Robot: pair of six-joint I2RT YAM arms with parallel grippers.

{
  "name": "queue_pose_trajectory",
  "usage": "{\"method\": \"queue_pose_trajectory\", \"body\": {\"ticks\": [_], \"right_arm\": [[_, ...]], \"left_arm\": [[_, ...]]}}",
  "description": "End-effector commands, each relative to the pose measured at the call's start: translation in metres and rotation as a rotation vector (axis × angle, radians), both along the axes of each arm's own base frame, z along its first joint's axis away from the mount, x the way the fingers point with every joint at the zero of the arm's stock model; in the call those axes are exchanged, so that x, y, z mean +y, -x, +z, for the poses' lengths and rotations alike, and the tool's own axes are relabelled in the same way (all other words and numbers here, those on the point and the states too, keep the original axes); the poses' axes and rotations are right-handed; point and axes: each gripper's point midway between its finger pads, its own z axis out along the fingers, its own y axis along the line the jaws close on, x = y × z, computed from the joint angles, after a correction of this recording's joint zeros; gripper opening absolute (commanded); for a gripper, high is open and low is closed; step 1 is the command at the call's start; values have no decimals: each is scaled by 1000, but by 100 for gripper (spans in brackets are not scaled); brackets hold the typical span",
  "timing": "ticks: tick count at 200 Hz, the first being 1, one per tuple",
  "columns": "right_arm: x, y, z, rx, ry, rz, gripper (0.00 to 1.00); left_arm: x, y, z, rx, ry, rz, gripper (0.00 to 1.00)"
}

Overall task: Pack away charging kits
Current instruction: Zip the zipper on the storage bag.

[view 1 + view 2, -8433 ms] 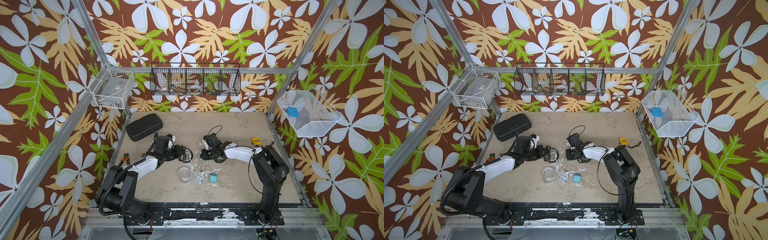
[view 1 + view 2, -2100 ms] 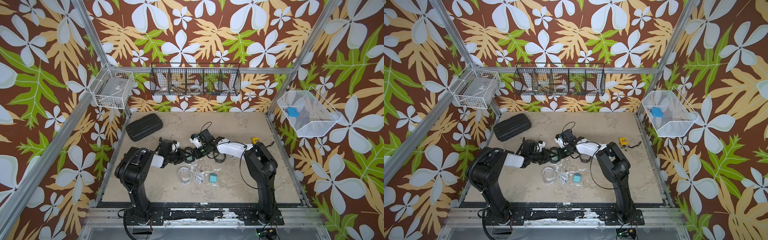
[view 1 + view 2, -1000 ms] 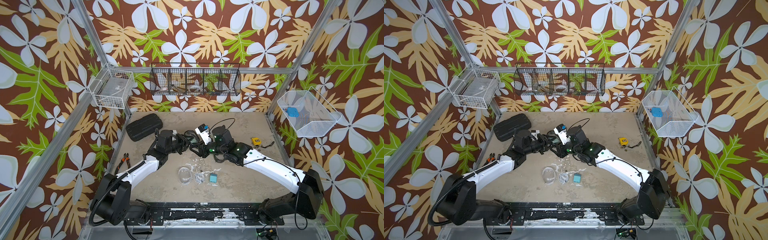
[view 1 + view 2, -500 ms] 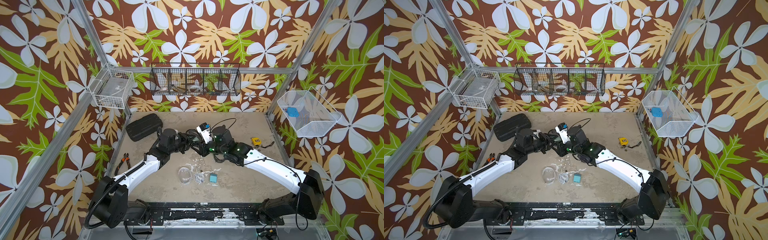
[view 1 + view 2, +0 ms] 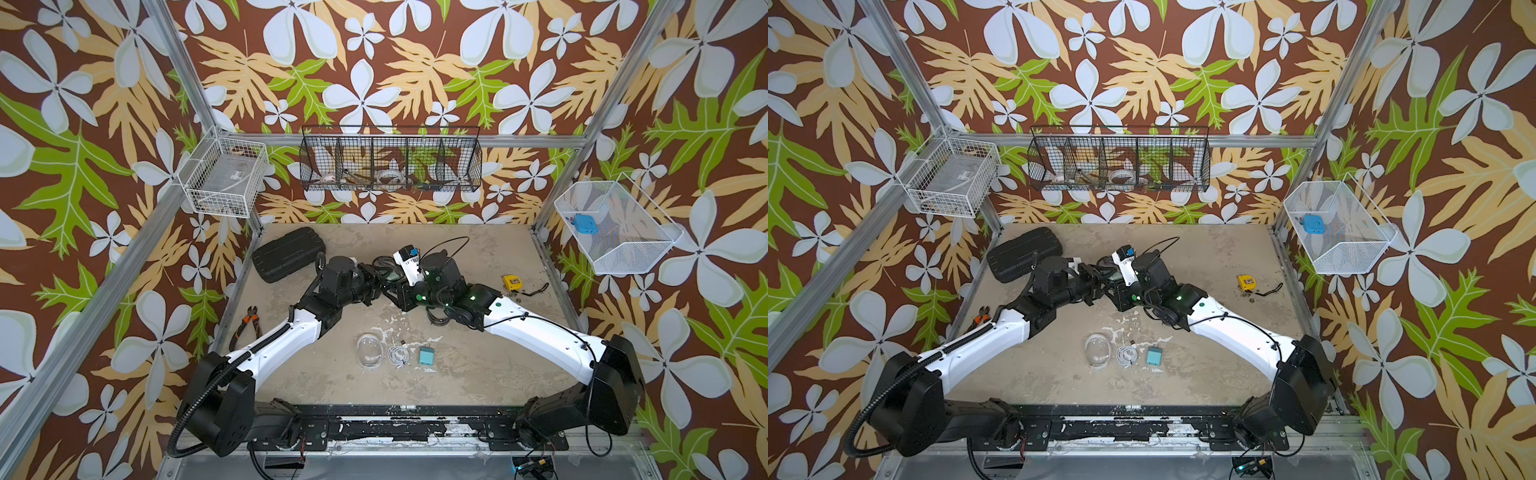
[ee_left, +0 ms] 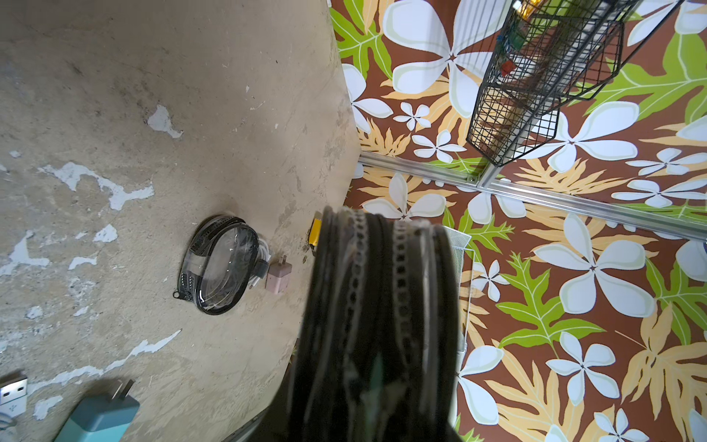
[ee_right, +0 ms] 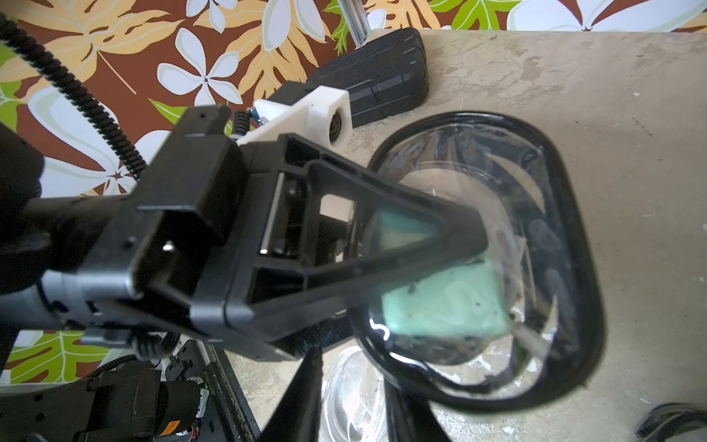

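Both arms have come up off the table and now meet above its middle. My left gripper (image 7: 474, 245) is clamped on the black-rimmed pouch (image 7: 574, 237), held in the air with the mint green plug (image 7: 447, 302) inside. My right gripper (image 7: 352, 382) has been narrowing at the pouch's rim; I cannot tell whether it grips. I judge this kit nearly packed. The teal plug (image 5: 424, 356), white cable (image 5: 398, 356) and clear pouch (image 5: 369, 351) wait nearer me, untouched.

Black case (image 5: 289, 254), pliers (image 5: 248, 323), tape measure (image 5: 512, 282)
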Motion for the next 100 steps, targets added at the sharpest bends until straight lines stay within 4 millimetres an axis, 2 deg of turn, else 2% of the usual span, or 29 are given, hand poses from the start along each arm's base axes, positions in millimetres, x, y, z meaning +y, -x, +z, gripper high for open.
{"method": "queue_pose_trajectory", "body": {"ticks": [1, 36, 66, 100], "right_arm": [[-5, -16, 8, -42, 7, -77, 31], [-4, -20, 13, -52, -27, -102, 31], [-1, -25, 14, -46, -58, -127, 28], [-7, -33, 13, -46, -48, -189, 24]], "left_arm": [[-9, 5, 13, -30, 22, -39, 9], [-12, 8, 17, -46, 10, -33, 9], [-24, 12, 20, -51, 7, -35, 8], [-35, 18, 23, -59, 0, -28, 7]]}}
